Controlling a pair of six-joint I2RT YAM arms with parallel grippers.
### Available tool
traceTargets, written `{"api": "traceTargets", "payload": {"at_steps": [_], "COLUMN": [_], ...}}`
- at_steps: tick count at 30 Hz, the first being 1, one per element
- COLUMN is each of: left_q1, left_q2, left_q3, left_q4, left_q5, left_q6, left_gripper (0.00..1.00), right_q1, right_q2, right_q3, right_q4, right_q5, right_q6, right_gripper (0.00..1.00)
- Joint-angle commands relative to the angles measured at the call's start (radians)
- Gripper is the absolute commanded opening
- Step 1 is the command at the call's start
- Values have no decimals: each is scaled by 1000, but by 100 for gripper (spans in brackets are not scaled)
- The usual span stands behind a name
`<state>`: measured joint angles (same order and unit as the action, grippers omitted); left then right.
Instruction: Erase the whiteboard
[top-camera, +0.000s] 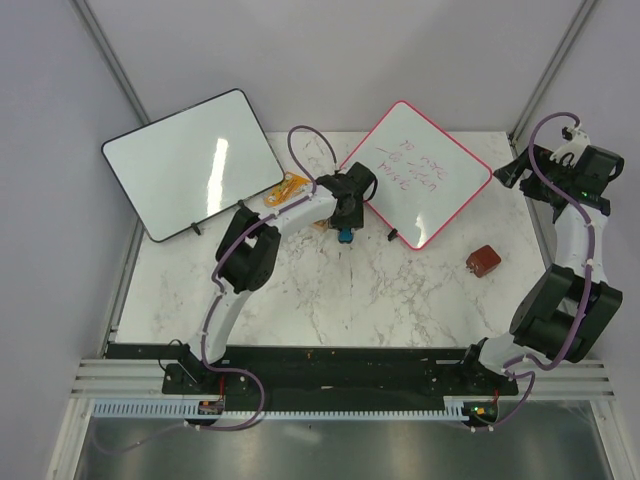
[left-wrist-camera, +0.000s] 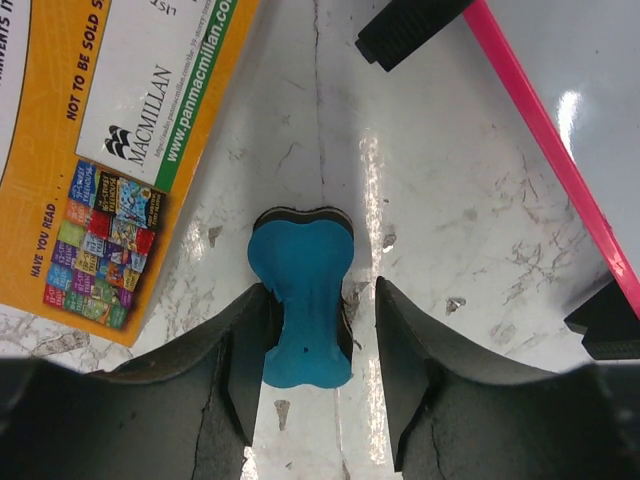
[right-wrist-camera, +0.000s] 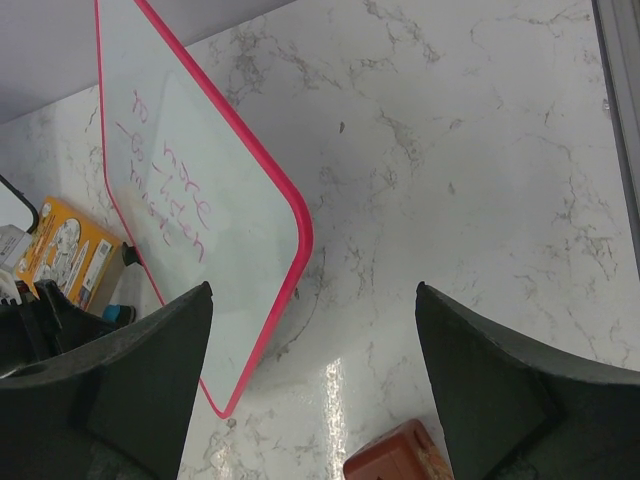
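The whiteboard (top-camera: 420, 175) has a pink frame and red handwriting and stands tilted at the back of the marble table. It also shows in the right wrist view (right-wrist-camera: 220, 220), and its frame shows in the left wrist view (left-wrist-camera: 540, 140). A blue eraser (left-wrist-camera: 300, 300) lies on the table just left of the board's near corner (top-camera: 345, 237). My left gripper (top-camera: 345, 230) is low over it, jaws open around it (left-wrist-camera: 322, 310). The left finger touches the eraser and a gap remains at the right finger. My right gripper (top-camera: 510, 172) is open and empty, raised to the right of the board (right-wrist-camera: 313, 290).
A larger black-framed whiteboard (top-camera: 195, 160) stands at the back left. An orange booklet (top-camera: 288, 188) lies beside the left gripper (left-wrist-camera: 110, 150). A red-brown block (top-camera: 484, 261) sits right of the pink board (right-wrist-camera: 395, 460). One of the board's black feet (left-wrist-camera: 410, 30) is close ahead.
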<state>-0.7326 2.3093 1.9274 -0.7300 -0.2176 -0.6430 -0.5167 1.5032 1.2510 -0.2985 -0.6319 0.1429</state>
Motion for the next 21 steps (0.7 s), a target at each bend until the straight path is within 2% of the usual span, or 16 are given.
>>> {"api": "traceTargets", "payload": {"at_steps": [1,4,7,8,11,18,21], "left_q1": [-1,-1,-1,-1,1,-1,-1], "left_q2": [42,50,53,58,62,-2,-28], "left_q3": [61,55,45,45,45,38,60], "left_q4": [-28,-39,-39,-39,-39,-39,-34], "left_q5": [-35,-46,-54,-54,-54,-85,-95], "left_q6": [-3,-1,-3,-1,-1,6,31], "left_gripper": [52,50,30,16,2,2,2], "right_q1": [-16,-22,-23,-25,-26,-34,-34], "right_q2": [5,6,11,15,22,-18,-5], "right_q3": [-4,-9,-10,-13,-13,-53,-50], "right_q4": [36,38,39,39,39,99,114], "right_q5": [-26,-29,-31,-32,-43,-97,-164], "right_q6": [-11,-16,-17,-17,-19,-37,-40], "right_gripper": [89,89,88,88,88,90,91]}}
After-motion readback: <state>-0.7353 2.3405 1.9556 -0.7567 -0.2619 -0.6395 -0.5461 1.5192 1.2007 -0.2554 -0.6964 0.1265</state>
